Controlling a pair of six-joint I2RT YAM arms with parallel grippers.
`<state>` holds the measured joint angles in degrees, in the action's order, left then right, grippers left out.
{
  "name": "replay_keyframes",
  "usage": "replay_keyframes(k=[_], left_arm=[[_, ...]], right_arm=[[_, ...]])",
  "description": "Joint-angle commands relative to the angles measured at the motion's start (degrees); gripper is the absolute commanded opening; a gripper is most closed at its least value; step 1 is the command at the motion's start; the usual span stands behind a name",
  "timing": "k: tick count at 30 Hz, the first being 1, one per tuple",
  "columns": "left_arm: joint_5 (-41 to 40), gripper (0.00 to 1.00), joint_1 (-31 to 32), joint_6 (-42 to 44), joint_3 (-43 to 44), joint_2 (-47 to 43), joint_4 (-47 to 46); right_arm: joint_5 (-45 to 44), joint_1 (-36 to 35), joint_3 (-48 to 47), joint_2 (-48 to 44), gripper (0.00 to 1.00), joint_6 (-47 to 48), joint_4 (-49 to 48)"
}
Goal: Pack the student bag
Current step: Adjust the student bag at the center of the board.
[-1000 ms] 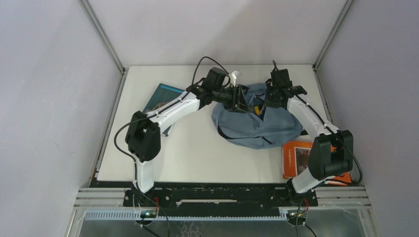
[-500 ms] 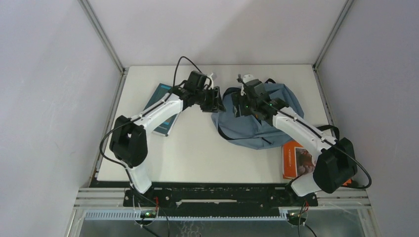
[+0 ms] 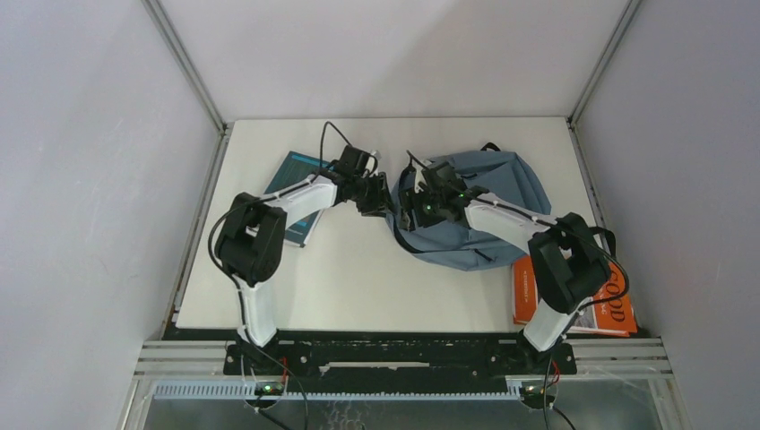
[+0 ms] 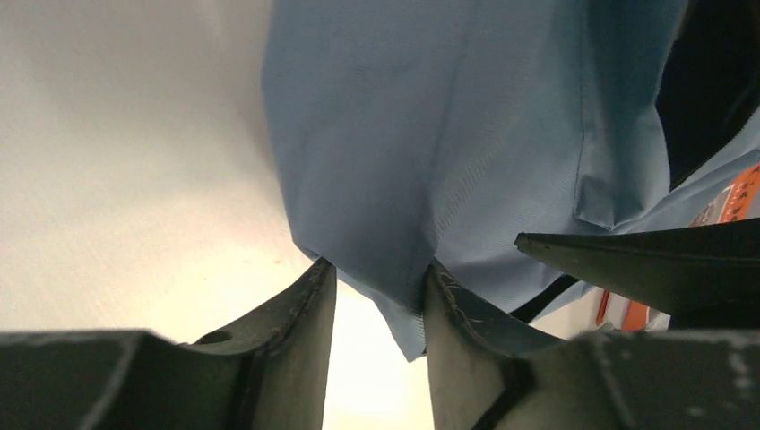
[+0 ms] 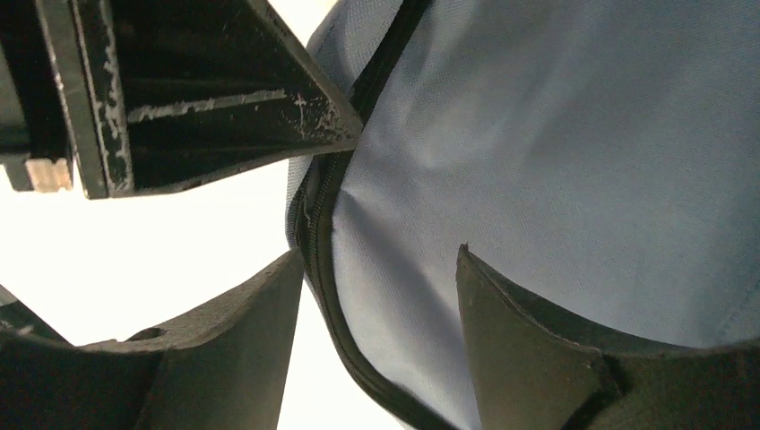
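Observation:
The student bag (image 3: 502,193), grey-blue with black zipper lines, lies flat at the back right of the table. My left gripper (image 3: 384,194) is at its left edge. In the left wrist view a fold of the bag (image 4: 430,134) fills the space between the fingertips, so the left gripper (image 4: 376,273) is closing on the fabric. My right gripper (image 3: 408,208) sits just beside it on the same edge. Its jaws stand wide apart in the right wrist view, and the right gripper (image 5: 381,253) straddles the bag's (image 5: 538,152) zipper edge without pinching it.
A teal book (image 3: 289,179) lies on the table under the left arm. An orange book (image 3: 587,296) lies at the front right beside the right arm's base. The two grippers are nearly touching; the left one's finger (image 5: 224,98) shows in the right wrist view.
The bag was bunched up and lifted; it now lies flat. The right gripper opened and moved from the bag's top to its left edge. The left gripper drew back leftward and down.

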<state>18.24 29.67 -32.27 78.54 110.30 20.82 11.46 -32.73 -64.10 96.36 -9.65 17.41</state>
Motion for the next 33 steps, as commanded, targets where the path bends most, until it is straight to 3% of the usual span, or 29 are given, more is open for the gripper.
replay_keyframes(k=[1,14,20,24,26,30,33], left_arm=[[6.0,0.40,-2.9,-4.3,-1.5,1.9,-7.6],[8.9,0.02,-3.6,-5.9,-2.1,3.9,-9.7],[9.8,0.00,-3.6,-6.2,-2.0,4.5,-10.0],[10.0,0.00,-3.6,-6.2,-2.3,4.0,-10.0],[10.1,0.00,-3.6,-6.1,-2.5,3.8,-9.9],[9.7,0.00,-3.7,-5.8,-3.3,3.3,-9.8],[11.2,0.00,-4.4,-6.6,-4.6,2.7,-11.5]], right_arm=[[0.4,-0.7,-0.6,2.7,0.71,-2.7,-6.3],[0.2,-1.0,-0.6,7.5,0.70,-3.5,-8.7],[-0.3,-3.0,-0.8,7.1,0.73,-3.2,-11.3],[-1.5,-2.8,-2.3,10.6,0.69,-4.5,-10.1],[-2.3,-2.7,-2.3,11.2,0.59,-4.8,-10.0],[-5.0,-1.7,-2.3,7.8,0.01,-5.2,-7.8],[-5.9,0.6,-2.3,0.6,0.00,-6.3,-5.3]])
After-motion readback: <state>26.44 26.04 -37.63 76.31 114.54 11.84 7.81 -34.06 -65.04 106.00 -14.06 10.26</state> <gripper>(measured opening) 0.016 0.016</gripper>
